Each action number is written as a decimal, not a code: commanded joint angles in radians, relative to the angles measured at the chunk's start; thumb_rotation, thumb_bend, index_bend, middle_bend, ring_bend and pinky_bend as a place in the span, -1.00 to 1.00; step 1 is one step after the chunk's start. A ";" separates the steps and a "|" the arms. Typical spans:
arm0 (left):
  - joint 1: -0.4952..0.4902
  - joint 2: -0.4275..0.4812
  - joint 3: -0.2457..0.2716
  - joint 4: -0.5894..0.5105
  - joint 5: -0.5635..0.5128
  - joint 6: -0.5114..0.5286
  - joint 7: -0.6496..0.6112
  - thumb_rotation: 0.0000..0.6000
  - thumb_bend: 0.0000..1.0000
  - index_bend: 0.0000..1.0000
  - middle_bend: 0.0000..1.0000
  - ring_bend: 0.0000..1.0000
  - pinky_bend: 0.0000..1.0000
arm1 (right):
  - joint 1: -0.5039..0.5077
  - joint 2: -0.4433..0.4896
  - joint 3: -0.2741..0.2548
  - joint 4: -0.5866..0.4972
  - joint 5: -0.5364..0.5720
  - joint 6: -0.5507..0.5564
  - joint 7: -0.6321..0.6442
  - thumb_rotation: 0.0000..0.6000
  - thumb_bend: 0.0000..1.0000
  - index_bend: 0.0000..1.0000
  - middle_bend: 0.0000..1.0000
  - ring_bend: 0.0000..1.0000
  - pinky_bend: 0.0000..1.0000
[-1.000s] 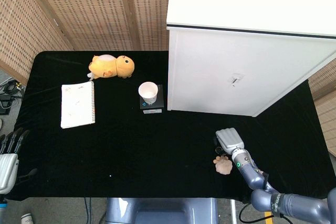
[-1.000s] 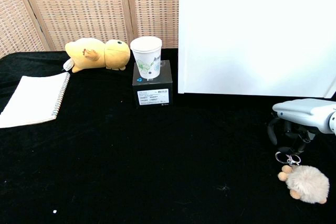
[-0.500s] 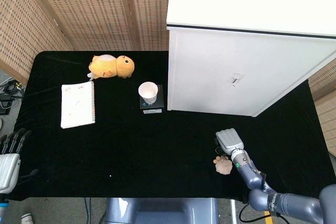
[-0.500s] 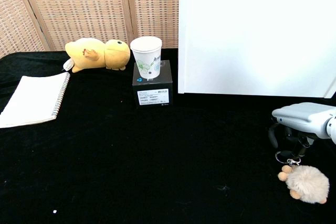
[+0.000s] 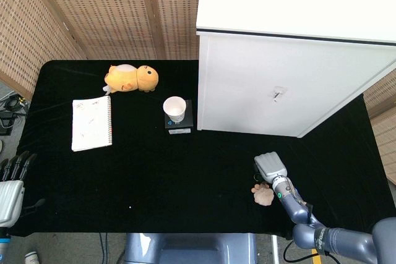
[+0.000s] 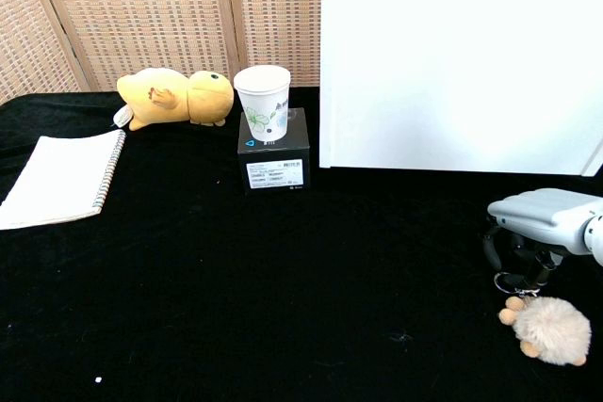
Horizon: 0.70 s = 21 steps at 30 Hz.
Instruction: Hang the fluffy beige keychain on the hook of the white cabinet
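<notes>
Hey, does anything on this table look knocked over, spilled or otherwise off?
Only mildly: the yellow plush toy lies on its side near the back, and the paper cup stands on a small black box. Nothing looks spilled or broken.

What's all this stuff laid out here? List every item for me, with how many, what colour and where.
Keychain: one, fluffy beige, on the table near its front right, metal ring under the right hand.
Cabinet: one, white, back right.
Hook: one, pale, on the cabinet's front.
Paper cup: one, white with a leaf print, on the box.
Box: one, black, left of the cabinet.
Plush toy: one, yellow-orange, back left.
Notebook: one, white, spiral-bound, left.
Table: one, black-covered.
Left hand: grey, off the table's left edge.
Right hand: grey, over the keychain's ring.
</notes>
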<state>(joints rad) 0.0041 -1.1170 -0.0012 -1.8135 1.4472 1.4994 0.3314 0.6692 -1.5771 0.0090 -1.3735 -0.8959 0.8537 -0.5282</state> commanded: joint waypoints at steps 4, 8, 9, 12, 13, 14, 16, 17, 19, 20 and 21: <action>0.000 -0.001 0.001 0.001 0.000 0.002 0.000 1.00 -1.00 -1.00 -1.00 -1.00 -1.00 | 0.000 -0.006 0.001 0.008 -0.004 -0.002 0.002 1.00 0.07 0.09 0.95 0.94 1.00; 0.000 0.000 0.001 0.000 0.000 0.002 -0.002 1.00 -1.00 -1.00 -1.00 -1.00 -1.00 | 0.001 -0.011 -0.002 0.017 -0.005 -0.004 -0.004 1.00 0.08 0.10 0.95 0.94 1.00; 0.000 0.000 0.001 0.000 0.000 0.003 -0.002 1.00 -1.00 -1.00 -1.00 -1.00 -1.00 | 0.000 -0.012 -0.002 0.018 -0.005 -0.004 -0.004 1.00 0.08 0.11 0.95 0.94 1.00; 0.000 0.001 0.002 0.000 0.000 0.004 -0.004 1.00 -1.00 -1.00 -1.00 -1.00 -1.00 | -0.001 -0.015 -0.004 0.025 -0.011 -0.003 -0.005 1.00 0.11 0.20 0.95 0.94 1.00; 0.000 0.002 0.002 0.000 0.000 0.004 -0.006 1.00 -1.00 -1.00 -1.00 -1.00 -1.00 | -0.002 -0.017 -0.004 0.027 -0.016 0.000 -0.004 1.00 0.14 0.22 0.95 0.94 1.00; 0.000 0.002 0.002 0.000 0.001 0.005 -0.007 1.00 -1.00 -1.00 -1.00 -1.00 -1.00 | -0.003 -0.018 -0.004 0.029 -0.020 0.002 -0.002 1.00 0.18 0.23 0.95 0.94 1.00; 0.000 0.004 0.003 -0.001 0.003 0.006 -0.008 1.00 -1.00 -1.00 -1.00 -1.00 -1.00 | -0.004 -0.019 -0.003 0.031 -0.025 0.004 0.001 1.00 0.23 0.26 0.95 0.94 1.00; 0.001 0.004 0.004 -0.001 0.004 0.007 -0.010 1.00 -1.00 -1.00 -1.00 -1.00 -1.00 | -0.005 -0.017 0.000 0.028 -0.029 0.007 0.005 1.00 0.26 0.27 0.95 0.94 1.00; 0.002 0.005 0.005 0.000 0.005 0.008 -0.012 1.00 -1.00 -1.00 -1.00 -1.00 -1.00 | -0.007 -0.012 0.002 0.022 -0.039 0.011 0.011 1.00 0.28 0.29 0.95 0.94 1.00; 0.002 0.006 0.005 0.000 0.005 0.008 -0.013 1.00 -1.00 -1.00 -1.00 -1.00 -1.00 | -0.009 -0.009 0.003 0.017 -0.049 0.016 0.016 1.00 0.29 0.30 0.95 0.94 1.00; 0.002 0.006 0.006 0.000 0.005 0.008 -0.014 1.00 -1.00 -1.00 -1.00 -1.00 -1.00 | -0.011 -0.005 0.003 0.012 -0.057 0.020 0.021 1.00 0.29 0.31 0.95 0.94 1.00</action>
<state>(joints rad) 0.0060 -1.1107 0.0044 -1.8135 1.4522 1.5078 0.3175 0.6614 -1.5874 0.0110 -1.3549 -0.9433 0.8680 -0.5137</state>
